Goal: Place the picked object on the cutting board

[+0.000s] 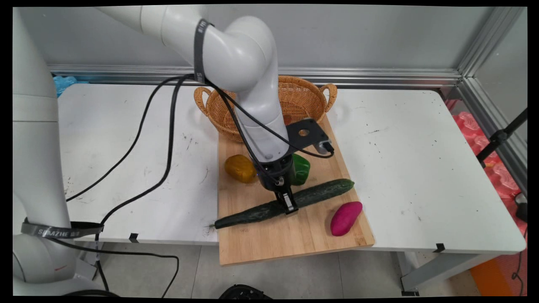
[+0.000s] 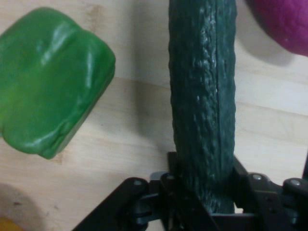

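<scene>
- Main view: my gripper (image 1: 289,205) is down on the cutting board (image 1: 294,235), straddling the cucumber (image 1: 324,191) near its middle. The cucumber lies slantwise across the board, one tip just past the board's left edge.
- Main view: green pepper (image 1: 303,168) just behind my wrist, yellow pepper (image 1: 240,167) to its left, purple sweet potato (image 1: 346,217) near the board's front right. Wicker basket (image 1: 301,99) sits at the board's far end, on the table (image 1: 421,168).
- Hand view: the cucumber (image 2: 204,96) runs straight up between my fingers (image 2: 171,168), which press it from both sides; I judge my jaws closed on it, and it rests flat on the board.
- Hand view: green pepper (image 2: 50,82) lies apart on the left, sweet potato (image 2: 284,21) at the top right corner.
- Judgement: the grip is roughly mid-length, so balance should be fair; any lift should be straight up and slow, since the long ends could tip or brush the neighbours.
</scene>
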`<state>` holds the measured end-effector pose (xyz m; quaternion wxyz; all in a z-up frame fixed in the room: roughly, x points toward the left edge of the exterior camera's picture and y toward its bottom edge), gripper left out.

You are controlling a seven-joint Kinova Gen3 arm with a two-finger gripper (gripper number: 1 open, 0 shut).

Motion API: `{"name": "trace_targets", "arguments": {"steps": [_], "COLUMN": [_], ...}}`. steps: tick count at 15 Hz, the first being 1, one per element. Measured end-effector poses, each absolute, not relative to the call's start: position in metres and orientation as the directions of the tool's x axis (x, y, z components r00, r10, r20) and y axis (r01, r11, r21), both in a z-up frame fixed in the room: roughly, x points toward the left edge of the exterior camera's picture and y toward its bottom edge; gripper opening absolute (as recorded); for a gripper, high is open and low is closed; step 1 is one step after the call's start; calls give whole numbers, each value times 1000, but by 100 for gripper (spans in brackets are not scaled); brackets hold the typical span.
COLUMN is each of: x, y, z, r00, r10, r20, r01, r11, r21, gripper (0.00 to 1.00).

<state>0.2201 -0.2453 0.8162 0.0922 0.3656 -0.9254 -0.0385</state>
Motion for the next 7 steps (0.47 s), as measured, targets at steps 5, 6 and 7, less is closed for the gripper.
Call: {"name": "trace_targets", "arguments": {"steps": [5,6,7], "x": [218,218,218], "y": [-246,-246,-246], "z": [804,802,802], "r00": [-712,-712,-712], "r10": [-689,-689,-689], "r20": [134,135,137], "r01": [-676,-677,-676], "r11": [725,724,725], "r21": [133,132,132], "gripper": [100,100,100]}}
